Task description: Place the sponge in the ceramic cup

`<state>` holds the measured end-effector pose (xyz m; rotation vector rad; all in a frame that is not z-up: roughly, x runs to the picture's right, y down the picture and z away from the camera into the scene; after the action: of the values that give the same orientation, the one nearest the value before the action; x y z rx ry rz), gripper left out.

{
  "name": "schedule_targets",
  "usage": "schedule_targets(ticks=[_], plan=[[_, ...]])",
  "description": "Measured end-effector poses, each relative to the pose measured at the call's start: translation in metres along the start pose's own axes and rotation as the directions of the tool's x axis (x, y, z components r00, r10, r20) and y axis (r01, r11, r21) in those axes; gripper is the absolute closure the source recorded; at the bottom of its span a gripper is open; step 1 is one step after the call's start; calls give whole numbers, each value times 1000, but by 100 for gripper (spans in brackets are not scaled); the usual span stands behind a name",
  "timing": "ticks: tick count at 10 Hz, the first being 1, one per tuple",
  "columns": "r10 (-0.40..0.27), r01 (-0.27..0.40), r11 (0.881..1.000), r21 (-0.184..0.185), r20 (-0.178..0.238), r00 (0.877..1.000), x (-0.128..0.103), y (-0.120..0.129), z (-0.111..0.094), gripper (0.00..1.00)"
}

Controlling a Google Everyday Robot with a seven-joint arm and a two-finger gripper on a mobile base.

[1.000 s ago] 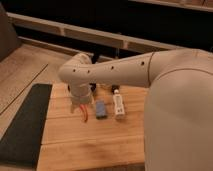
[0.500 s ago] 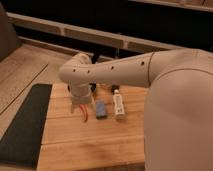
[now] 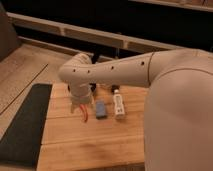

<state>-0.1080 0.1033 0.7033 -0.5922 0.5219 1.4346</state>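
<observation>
The sponge (image 3: 101,109), a small blue block, lies flat on the wooden table (image 3: 90,145) near its middle. My gripper (image 3: 80,106) hangs at the end of the white arm (image 3: 115,72) just left of the sponge, well above the wood. The arm's wrist covers most of the gripper. The ceramic cup is hidden or out of view.
A long white tube-like bottle (image 3: 118,105) lies just right of the sponge. A thin red handle (image 3: 86,115) pokes out below the gripper. A black mat (image 3: 25,125) lies to the left of the table. The arm's big white body (image 3: 180,115) fills the right.
</observation>
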Motion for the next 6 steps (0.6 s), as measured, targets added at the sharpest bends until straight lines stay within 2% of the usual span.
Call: schedule_targets(ticks=[4,6], plan=[[-2,2,1000,2,4,1000,-1,0,-1,35],[-46,45,999,17,73,996,-19,0,-10,35]])
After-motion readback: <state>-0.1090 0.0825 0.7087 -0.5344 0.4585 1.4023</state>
